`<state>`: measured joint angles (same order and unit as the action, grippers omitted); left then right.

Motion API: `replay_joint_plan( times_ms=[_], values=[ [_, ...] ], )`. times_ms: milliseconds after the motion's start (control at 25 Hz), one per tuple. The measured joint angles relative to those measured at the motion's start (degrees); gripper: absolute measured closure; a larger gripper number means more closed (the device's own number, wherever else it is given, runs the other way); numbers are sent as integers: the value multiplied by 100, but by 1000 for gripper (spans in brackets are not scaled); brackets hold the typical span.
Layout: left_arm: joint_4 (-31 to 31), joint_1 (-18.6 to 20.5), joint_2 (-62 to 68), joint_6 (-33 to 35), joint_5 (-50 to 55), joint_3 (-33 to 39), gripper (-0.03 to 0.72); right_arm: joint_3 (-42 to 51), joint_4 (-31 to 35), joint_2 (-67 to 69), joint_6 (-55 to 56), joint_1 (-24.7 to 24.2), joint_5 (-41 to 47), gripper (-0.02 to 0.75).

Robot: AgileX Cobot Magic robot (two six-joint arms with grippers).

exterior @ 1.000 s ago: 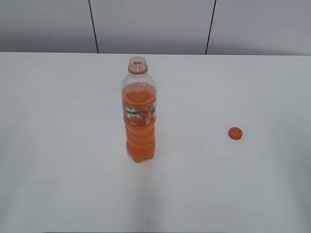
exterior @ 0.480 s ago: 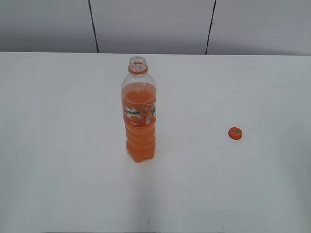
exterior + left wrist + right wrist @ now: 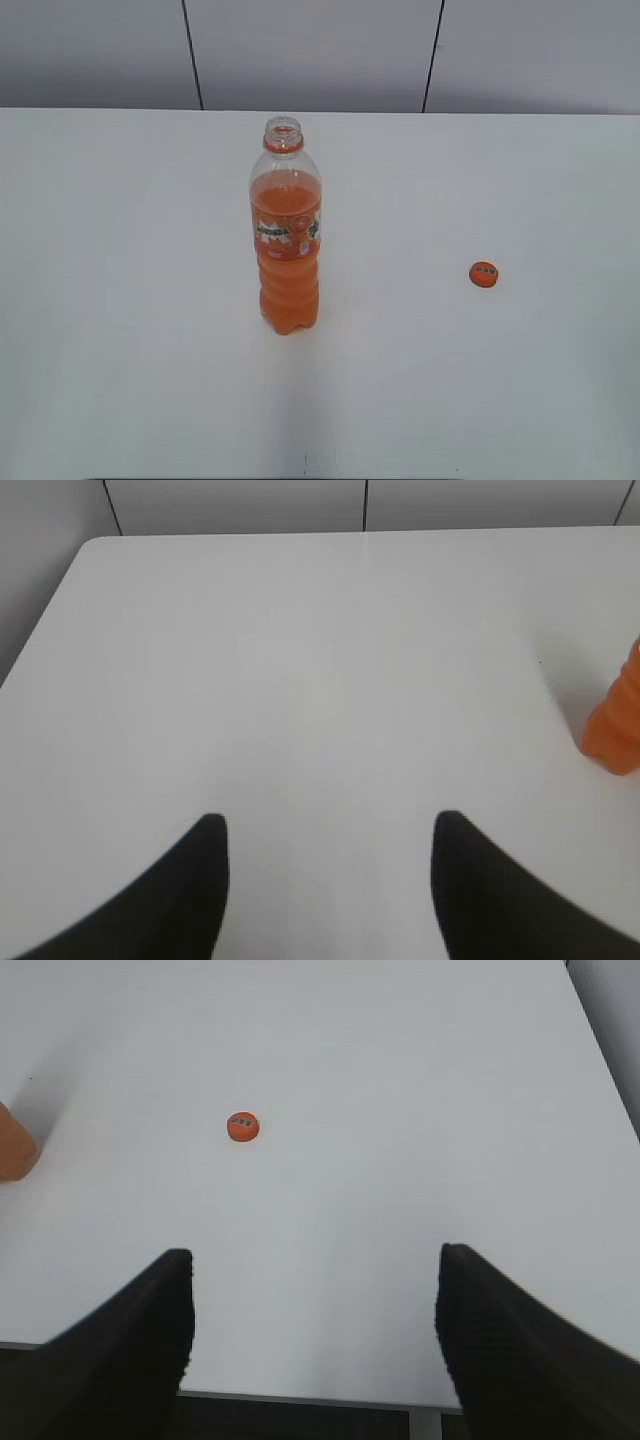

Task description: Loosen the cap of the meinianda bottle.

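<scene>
The meinianda bottle (image 3: 287, 240) stands upright on the white table (image 3: 130, 250), its mouth open with only the orange neck ring on it. Its ridged base shows at the right edge of the left wrist view (image 3: 618, 730) and at the left edge of the right wrist view (image 3: 12, 1145). The orange cap (image 3: 484, 274) lies flat on the table to the bottle's right, also in the right wrist view (image 3: 243, 1126). My left gripper (image 3: 325, 830) is open and empty over bare table. My right gripper (image 3: 312, 1270) is open and empty near the table's front edge. Neither gripper shows in the exterior view.
A grey panelled wall (image 3: 310, 50) runs behind the table. The table's front edge (image 3: 300, 1398) shows below my right gripper, and its left edge (image 3: 40, 630) shows in the left wrist view.
</scene>
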<state>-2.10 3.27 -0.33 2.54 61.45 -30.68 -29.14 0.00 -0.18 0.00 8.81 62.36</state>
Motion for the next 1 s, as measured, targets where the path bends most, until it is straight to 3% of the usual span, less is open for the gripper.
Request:
replay_joint_plan(
  times_ms=[760, 1000],
  values=[
    [-11, 0, -3, 5, -6, 0, 283, 6, 0, -13, 0, -4, 9, 174],
    [-11, 0, -3, 5, -6, 0, 283, 6, 0, -13, 0, -495, 9, 174]
  ],
)
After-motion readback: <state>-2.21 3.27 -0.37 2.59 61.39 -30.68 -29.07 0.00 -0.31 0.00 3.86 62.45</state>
